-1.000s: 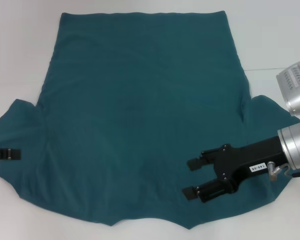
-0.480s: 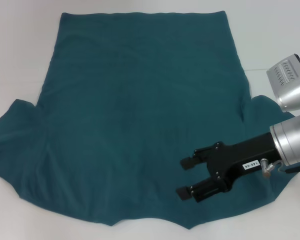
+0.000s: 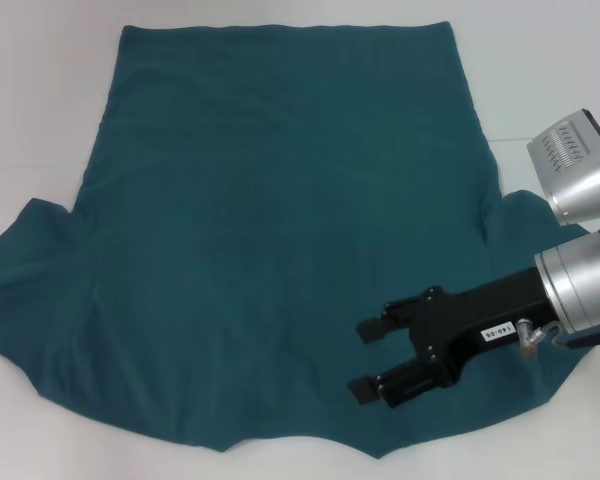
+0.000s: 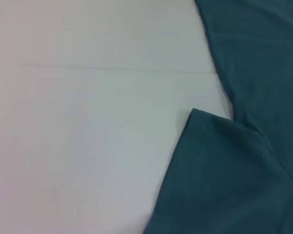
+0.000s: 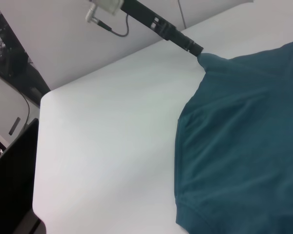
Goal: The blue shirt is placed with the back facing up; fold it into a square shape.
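The blue shirt is spread flat on the white tabletop with its plain back up. No letters are seen, so the printed front is judged to lie underneath. The straight bottom hem lies at the far side, and the neck and both sleeves lie at the near side. One sleeve is spread out to the left and one to the right. The shirt is laid out smooth and wide like this so that it can be folded neatly, and no fold is made yet.

The right tool is held over the near right part of the shirt, close to the right sleeve. Its two black fingers are spread apart and nothing is held between them. They are pointed to the left, across the cloth. The fingers are above the cloth and do not touch it. The tool is likely kept open so that cloth can be taken in, and the right sleeve is likely the first part to be folded toward the middle.

The left tool is not seen in the head view. In the right wrist view a thin black arm part is seen to reach down to the edge of the shirt, but it cannot be told if anything is gripped there. In the left wrist view only the tabletop, the left sleeve and part of the shirt's body are seen.
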Controlling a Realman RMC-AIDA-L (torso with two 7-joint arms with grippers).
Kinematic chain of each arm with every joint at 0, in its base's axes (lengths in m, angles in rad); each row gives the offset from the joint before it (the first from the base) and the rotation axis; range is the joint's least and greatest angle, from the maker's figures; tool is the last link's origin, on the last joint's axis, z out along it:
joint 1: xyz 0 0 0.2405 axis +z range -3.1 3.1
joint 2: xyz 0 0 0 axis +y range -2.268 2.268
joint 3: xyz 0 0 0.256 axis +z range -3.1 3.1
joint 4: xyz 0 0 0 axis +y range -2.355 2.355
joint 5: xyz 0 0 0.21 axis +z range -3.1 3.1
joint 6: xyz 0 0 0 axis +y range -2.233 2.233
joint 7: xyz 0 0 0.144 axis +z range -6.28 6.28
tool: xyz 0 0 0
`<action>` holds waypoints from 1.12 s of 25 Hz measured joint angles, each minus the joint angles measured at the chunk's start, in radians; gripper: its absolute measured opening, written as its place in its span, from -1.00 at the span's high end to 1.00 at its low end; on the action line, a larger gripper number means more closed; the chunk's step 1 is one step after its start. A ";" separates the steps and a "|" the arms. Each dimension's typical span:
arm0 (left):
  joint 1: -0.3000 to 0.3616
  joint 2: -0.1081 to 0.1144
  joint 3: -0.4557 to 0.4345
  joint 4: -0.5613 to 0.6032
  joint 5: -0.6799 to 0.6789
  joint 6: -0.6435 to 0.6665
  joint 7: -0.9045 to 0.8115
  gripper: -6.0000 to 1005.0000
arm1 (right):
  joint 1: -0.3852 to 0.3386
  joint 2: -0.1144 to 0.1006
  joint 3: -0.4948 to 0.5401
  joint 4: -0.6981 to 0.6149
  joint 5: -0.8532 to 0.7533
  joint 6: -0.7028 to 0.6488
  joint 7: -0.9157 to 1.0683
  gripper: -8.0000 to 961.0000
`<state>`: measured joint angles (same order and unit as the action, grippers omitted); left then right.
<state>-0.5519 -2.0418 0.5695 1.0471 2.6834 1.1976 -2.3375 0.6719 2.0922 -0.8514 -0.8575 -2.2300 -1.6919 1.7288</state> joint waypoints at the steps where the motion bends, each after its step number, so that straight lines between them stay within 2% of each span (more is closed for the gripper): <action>1: -0.002 -0.002 0.011 -0.008 0.005 -0.019 -0.002 -0.68 | 0.000 0.000 0.000 0.000 0.003 0.000 0.000 -0.90; 10: -0.013 -0.015 0.034 -0.063 0.040 -0.144 -0.006 -0.68 | 0.000 0.000 0.000 0.003 0.014 0.002 0.000 -0.90; 28: -0.024 -0.024 0.046 -0.185 0.066 -0.324 0.020 -0.68 | 0.011 0.000 -0.005 0.010 0.021 0.008 0.000 -0.90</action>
<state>-0.5754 -2.0656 0.6151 0.8618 2.7490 0.8735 -2.3177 0.6827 2.0923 -0.8560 -0.8477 -2.2089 -1.6843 1.7288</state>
